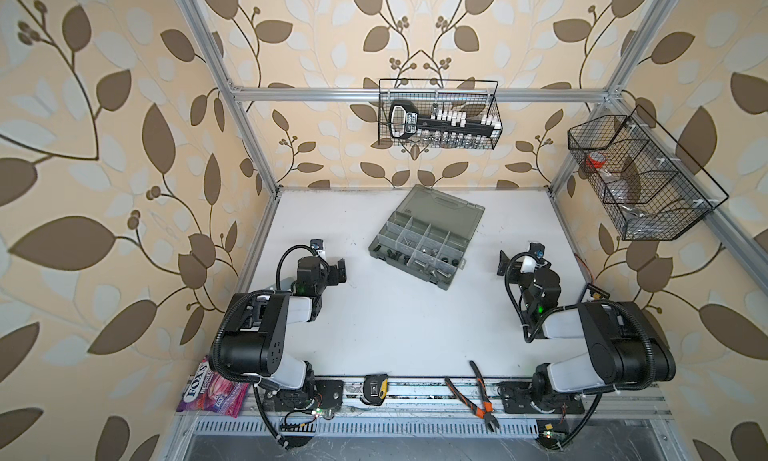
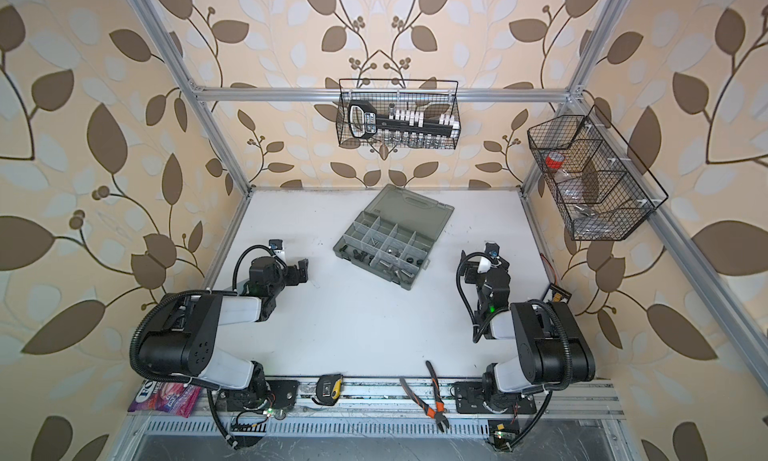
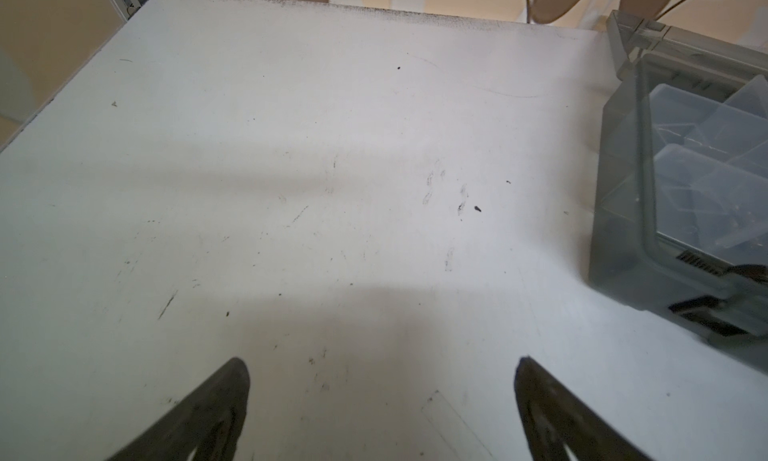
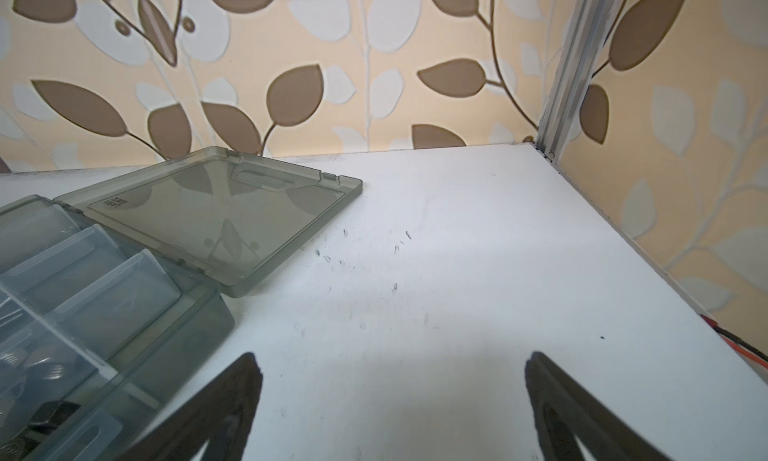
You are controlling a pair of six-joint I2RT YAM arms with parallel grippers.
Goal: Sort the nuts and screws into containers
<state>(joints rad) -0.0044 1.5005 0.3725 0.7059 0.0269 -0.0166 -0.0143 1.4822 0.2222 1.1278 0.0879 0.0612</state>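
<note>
The white table (image 1: 395, 326) carries an open grey organiser box (image 1: 376, 247) set askew near its far middle, with the lid (image 1: 446, 207) folded flat on the side away from the robot. In both top views the box lies between the two arms and touches neither. The containers (image 1: 417, 241) are its small compartments, split by pale dividers. The left gripper (image 1: 340, 270) hangs over bare table to the left of the box, well apart from it. Its fingers (image 3: 232, 396) stand wide apart with only table between them, and the box wall (image 3: 619, 197) sits off to one side beyond them. The right gripper (image 1: 504, 264) hangs to the right of the box, also clear of it. Its fingers (image 4: 241, 396) are spread wide and hold nothing, with the containers (image 4: 83, 280) just beside one finger and the lid (image 4: 216, 218) farther out. The screws (image 1: 436, 270) lie inside the compartments on the near side of the box, stubby silver ones at the middle and short black ones (image 1: 392, 254) toward the left end. The nuts (image 1: 431, 252) appear to fill neighbouring compartments, though at this size rings and bolt heads are hard to tell apart. No fastener shows on the bare table near either gripper.
</note>
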